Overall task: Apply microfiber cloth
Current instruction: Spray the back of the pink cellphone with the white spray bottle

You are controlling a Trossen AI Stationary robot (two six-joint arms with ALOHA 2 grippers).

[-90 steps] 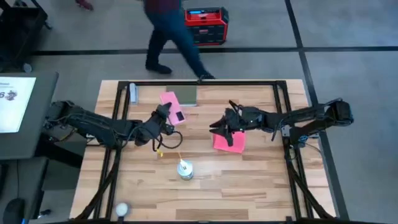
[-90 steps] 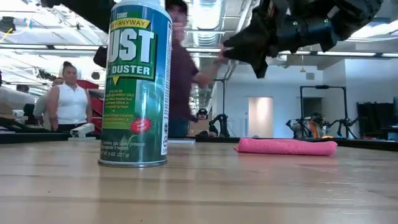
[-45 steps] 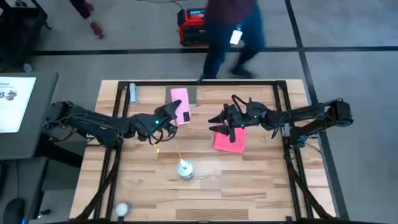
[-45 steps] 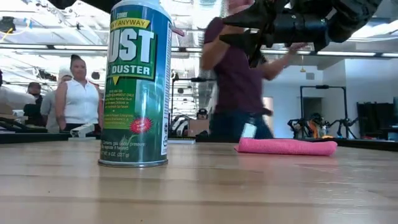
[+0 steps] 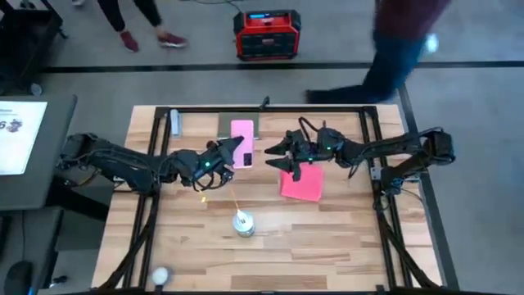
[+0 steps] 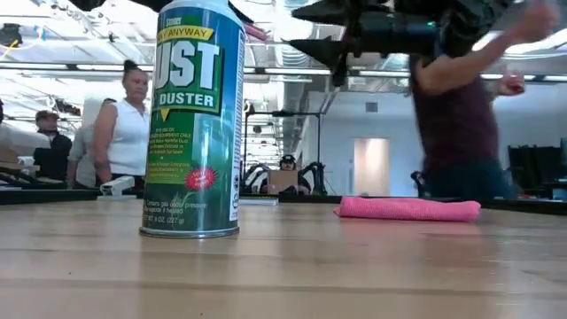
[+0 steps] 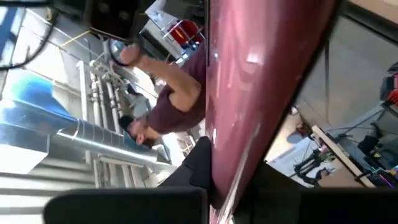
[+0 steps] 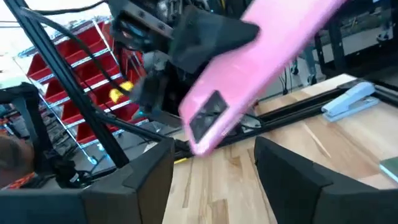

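Table (image 5: 327,238): microfiber cloth (image 5: 301,183) flat; left gripper (image 5: 223,152) clamps phone (image 5: 242,142).

A wooden table (image 5: 327,238) with a black frame around its edges carries a pinkish-red cloth (image 5: 301,183) lying flat toward the right side, a dust spray can (image 5: 243,223) standing upright near the middle front, a dark green pad (image 5: 227,124) at the far edge, a pale stapler (image 5: 175,123) at the far left corner
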